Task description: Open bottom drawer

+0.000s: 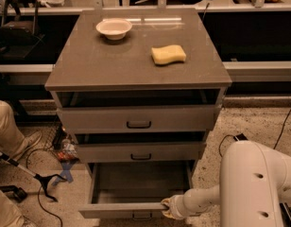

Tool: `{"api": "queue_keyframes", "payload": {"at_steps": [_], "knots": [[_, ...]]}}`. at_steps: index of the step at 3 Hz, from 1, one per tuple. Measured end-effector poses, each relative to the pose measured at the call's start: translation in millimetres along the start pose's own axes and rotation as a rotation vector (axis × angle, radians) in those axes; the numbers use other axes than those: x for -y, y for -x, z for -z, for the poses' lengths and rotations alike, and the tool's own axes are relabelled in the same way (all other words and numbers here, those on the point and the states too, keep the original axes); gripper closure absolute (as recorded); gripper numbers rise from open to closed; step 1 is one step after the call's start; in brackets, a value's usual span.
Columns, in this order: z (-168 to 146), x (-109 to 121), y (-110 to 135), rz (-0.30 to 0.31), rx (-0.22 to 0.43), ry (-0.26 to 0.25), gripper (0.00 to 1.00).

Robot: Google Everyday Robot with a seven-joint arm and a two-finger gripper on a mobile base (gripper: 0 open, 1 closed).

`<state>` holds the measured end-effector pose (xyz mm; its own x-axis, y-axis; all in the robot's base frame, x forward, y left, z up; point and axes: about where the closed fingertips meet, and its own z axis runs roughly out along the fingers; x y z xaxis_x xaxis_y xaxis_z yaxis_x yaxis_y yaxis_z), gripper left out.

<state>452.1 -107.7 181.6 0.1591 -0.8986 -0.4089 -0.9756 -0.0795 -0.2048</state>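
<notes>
A speckled terrazzo floor [252, 119] and a long, dark workbench [259, 37] frame a grey three-drawer cabinet [112, 70] at the centre of the scene. On its flat top, a small white round bowl [114, 28] sits at 11 o'clock, and a yellow, wavy-edged sponge [168, 54] lies well apart from it at about 1 o'clock.

The widest top drawer [98, 118] and the middle drawer [103, 152] each stand slightly ajar, with a dark gap above each front. The bottom drawer [117, 210], at 6 o'clock below them, stands far open, its grey floor showing bare and its small black bar handle [142, 216] just above the lower edge of the view.

At 9 o'clock, a person's leg in tan trousers [4, 126] and a light shoe [31, 142] rest near the cabinet's left side. A black long-handled tool [27, 171], loose black cables [44, 205] and a small blue-and-red clutter [66, 155] lie on the floor between them and the open drawer. Another black cable [283, 122] trails across the floor at 3 o'clock.

The robot's bulky cream arm [252, 183] fills the 5 o'clock corner. Its gripper [166, 207] reaches leftwards and touches the right end of the bottom drawer's front, at the top edge. Whether it clasps that edge or merely rests against it cannot be told.
</notes>
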Motion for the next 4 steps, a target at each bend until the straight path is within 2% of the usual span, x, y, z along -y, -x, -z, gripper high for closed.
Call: {"api": "queue_keyframes", "payload": {"at_steps": [1,3,4], "knots": [[0.2,0.0,0.1,0.000,0.000,0.000,0.82],[0.2,0.0,0.2,0.000,0.000,0.000,0.37],[1.0,0.0,-0.2,-0.001,0.004,-0.001,0.05]]}}
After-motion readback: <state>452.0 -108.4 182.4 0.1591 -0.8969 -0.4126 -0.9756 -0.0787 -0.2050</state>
